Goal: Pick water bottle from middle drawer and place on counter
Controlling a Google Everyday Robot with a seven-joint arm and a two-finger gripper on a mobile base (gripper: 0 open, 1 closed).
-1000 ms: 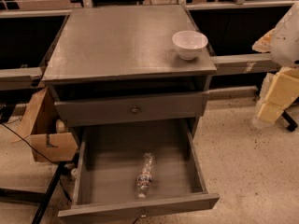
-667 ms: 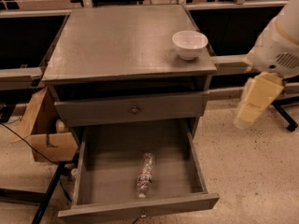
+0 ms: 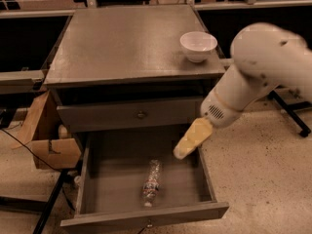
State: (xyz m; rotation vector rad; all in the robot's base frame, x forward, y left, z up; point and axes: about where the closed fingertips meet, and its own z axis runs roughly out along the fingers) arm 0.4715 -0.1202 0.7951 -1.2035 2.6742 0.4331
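The water bottle (image 3: 151, 181) lies flat on the floor of the open middle drawer (image 3: 113, 184), cap toward the drawer's front. My gripper (image 3: 185, 146) is at the end of the white arm, hanging over the right side of the drawer, to the right of and above the bottle, apart from it. The grey counter (image 3: 122, 43) spreads above, with a white bowl (image 3: 198, 45) near its right edge.
A shut upper drawer front with a round knob (image 3: 141, 114) sits under the counter. A cardboard box (image 3: 46, 140) and a cable lie on the floor at the left. A black stand leg (image 3: 290, 113) is at the right.
My arm has swung in from the right edge of the view, and the gripper now hangs over the drawer's right side. The bottle and bowl have not moved.
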